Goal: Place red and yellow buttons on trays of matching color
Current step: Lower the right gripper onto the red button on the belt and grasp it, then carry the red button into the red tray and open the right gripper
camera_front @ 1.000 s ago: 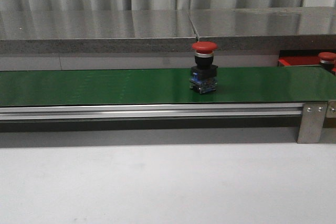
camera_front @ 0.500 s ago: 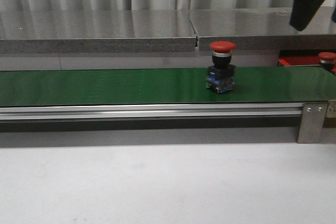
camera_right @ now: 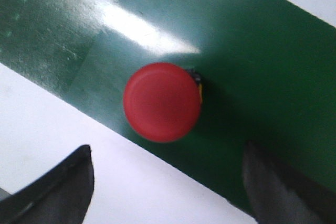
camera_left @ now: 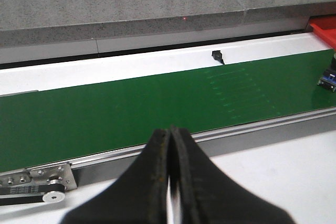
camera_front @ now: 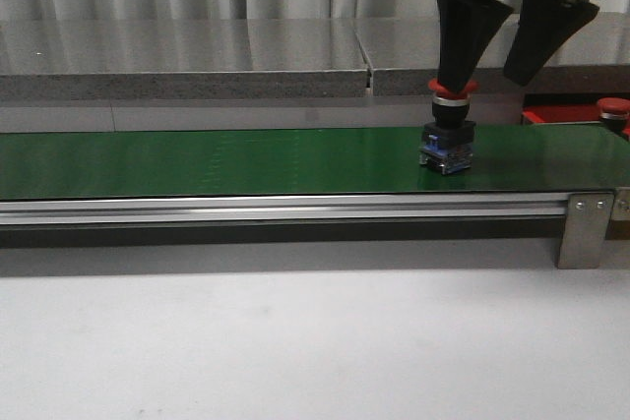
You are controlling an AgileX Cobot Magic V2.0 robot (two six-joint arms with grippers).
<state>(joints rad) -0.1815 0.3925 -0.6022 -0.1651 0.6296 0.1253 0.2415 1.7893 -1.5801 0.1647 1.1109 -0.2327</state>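
Pick step was in hand: right gripper hung spread wide over the red button, which stood upright on the green belt below and between its fingers. Next move needed a descent, then closing on the cap. Left gripper sat closed and empty.

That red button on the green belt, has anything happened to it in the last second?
The red button rode the green belt rightward, upright. The right pincer came down from above and now straddles its cap, open, not yet gripping. The left pincer is shut. The second red button at the far right stayed put.
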